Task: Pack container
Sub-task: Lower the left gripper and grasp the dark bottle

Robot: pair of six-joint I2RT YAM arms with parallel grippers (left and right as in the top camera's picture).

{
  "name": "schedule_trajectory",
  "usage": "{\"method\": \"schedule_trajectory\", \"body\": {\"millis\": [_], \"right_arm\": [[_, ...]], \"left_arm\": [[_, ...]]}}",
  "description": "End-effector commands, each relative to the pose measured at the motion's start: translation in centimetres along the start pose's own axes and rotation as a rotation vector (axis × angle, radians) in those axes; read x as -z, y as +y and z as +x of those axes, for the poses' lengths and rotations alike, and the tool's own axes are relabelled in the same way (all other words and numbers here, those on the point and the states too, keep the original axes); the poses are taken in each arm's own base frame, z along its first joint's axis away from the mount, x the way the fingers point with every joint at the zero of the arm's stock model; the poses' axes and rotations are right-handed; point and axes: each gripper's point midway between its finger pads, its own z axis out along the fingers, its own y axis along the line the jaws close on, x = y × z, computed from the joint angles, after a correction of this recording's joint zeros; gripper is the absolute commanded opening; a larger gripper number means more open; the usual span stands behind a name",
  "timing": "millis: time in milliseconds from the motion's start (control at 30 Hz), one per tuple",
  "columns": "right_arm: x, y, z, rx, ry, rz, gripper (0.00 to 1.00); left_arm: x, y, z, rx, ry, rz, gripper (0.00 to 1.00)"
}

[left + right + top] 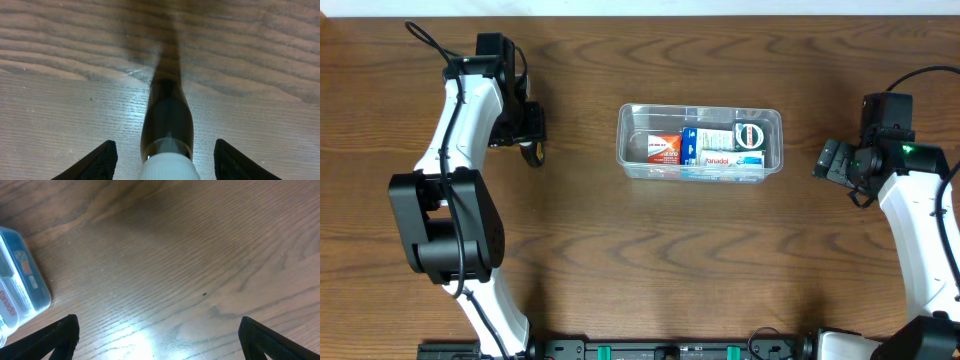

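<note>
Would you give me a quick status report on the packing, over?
Left end effector open, straddling a dark bottle. Right end effector open, empty. Tub mid-table, boxes inside. Nothing between arms and tub.

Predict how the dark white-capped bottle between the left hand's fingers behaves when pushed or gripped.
The bottle stands upright on the table. Being upright, it probably tips over if pushed sideways. Its glossy sides look rigid but possibly slippery, so it might squirt from the left hand. It fits between the open fingers, so it is likely light.
</note>
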Motion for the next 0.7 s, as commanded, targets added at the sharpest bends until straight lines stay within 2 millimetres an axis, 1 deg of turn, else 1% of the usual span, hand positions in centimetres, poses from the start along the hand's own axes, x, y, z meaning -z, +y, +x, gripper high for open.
{"method": "schedule_trajectory", "body": {"millis": [0, 267, 367, 667], "right_arm": [[0.2, -0.3, -0.2, 0.004, -0.008, 0.008, 0.99], [0.2, -0.3, -0.2, 0.004, -0.008, 0.008, 0.99], [0.2, -0.3, -0.2, 0.004, -0.008, 0.008, 0.99], [0.2, -0.3, -0.2, 0.004, -0.008, 0.008, 0.99]], "left_arm": [[-0.6, 0.0, 0.6, -0.005, 0.026, 0.002, 0.62], [-2.8, 0.1, 1.4, 0.008, 0.034, 0.001, 0.62], [-2.8, 0.1, 1.4, 0.035, 0.034, 0.001, 0.62], [-2.8, 0.1, 0.4, 0.037, -0.007, 0.004, 0.62]]}}
